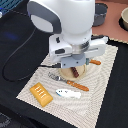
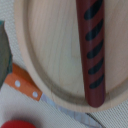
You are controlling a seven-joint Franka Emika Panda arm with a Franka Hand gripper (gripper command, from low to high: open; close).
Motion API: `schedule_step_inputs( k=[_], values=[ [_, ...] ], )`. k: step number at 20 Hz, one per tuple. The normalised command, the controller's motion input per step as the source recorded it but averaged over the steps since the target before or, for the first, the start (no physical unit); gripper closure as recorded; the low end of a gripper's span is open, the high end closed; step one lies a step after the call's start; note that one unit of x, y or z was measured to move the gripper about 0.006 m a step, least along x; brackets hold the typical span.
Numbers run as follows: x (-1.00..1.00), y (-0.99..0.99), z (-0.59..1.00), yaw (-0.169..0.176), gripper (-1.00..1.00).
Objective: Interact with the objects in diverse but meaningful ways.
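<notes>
Striped mat [image 1: 95,82] on dark table | arm bent low over plate [image 1: 66,75], sausage [image 2: 93,50] | end effector [image 1: 76,64] grip unclear, probably hidden

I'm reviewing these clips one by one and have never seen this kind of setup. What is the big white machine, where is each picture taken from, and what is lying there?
The white machine is a robot arm; its gripper hangs over a wooden plate. One picture comes from a camera off the arm, the other from a camera on its wrist, looking down. On the plate lies a dark brown sausage stick. On the placemat lie a ridged bread slab, a white-and-blue piece and an orange-handled knife. Something red, perhaps the tomato, shows at the wrist picture's edge. Whether the gripper is open is not visible.
</notes>
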Motion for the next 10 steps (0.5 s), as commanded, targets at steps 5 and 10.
schedule_step_inputs(
  k=[5,10],
  values=[
    [0.00,0.21,-0.28,-0.020,-1.00],
    [0.00,0.22,-0.22,-0.017,1.00]
  ],
)
